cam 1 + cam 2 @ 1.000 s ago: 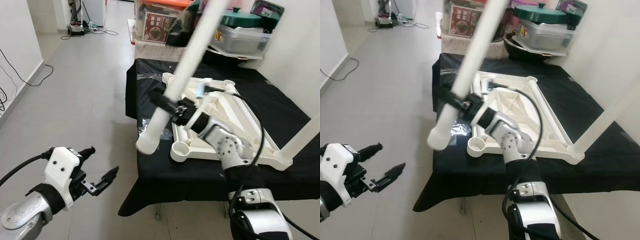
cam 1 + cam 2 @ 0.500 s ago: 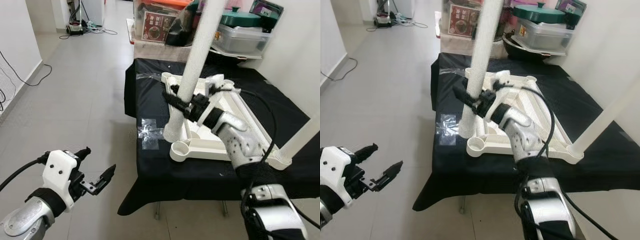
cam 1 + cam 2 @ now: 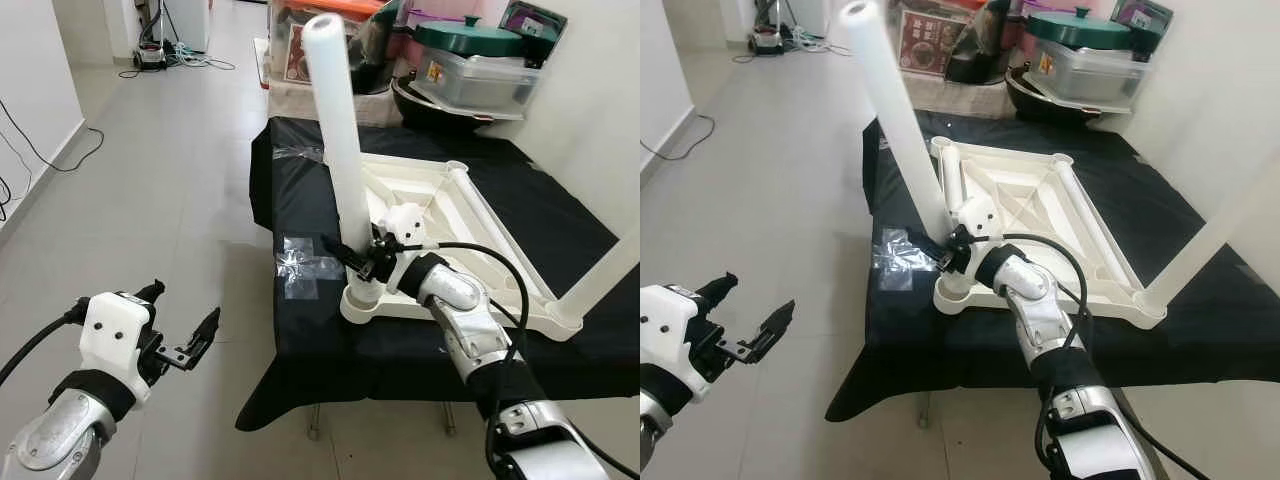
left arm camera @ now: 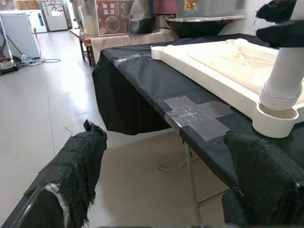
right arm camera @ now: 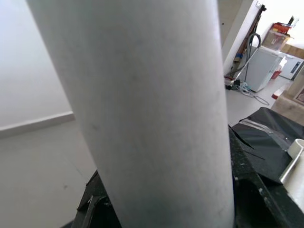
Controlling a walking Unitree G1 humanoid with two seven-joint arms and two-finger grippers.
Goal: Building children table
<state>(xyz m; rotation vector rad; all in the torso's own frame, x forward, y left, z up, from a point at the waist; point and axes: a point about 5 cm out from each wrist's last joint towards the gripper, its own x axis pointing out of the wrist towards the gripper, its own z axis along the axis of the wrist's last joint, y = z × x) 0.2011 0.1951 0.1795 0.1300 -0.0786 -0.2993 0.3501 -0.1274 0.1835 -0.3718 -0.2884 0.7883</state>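
While the white table leg (image 3: 336,140) stands almost upright in the centre of the left eye view, leaning slightly toward the upper left, its ribbed lower end is at the mouth of the round corner socket (image 3: 362,301) of the upturned white tabletop (image 3: 440,215). The leg is grasped low down, just above the socket, by the right gripper (image 3: 352,256), whose black fingers are clenched around the tube; in the right wrist view the pale tube (image 5: 142,109) is seen pressed close against the lens with dark finger material at its base. The tabletop lies underside up on a table draped in black cloth (image 3: 540,200), its ribs and rim facing the ceiling. A second white leg (image 3: 605,275) is seen rising from the socket at the lower right corner of the tabletop and leaving the frame at the right edge. A patch of clear tape (image 3: 305,268) is stuck to the cloth just left of the near socket — it is also seen in the left wrist view (image 4: 197,114).

At the lower left of the frame the left gripper (image 3: 180,325) is held over the grey tiled floor (image 3: 150,180), well apart from the table, its two fingers spread and nothing between them. At the top of the frame, behind the table, plastic storage boxes (image 3: 475,70) and a green pot lid (image 3: 470,38) are stacked.
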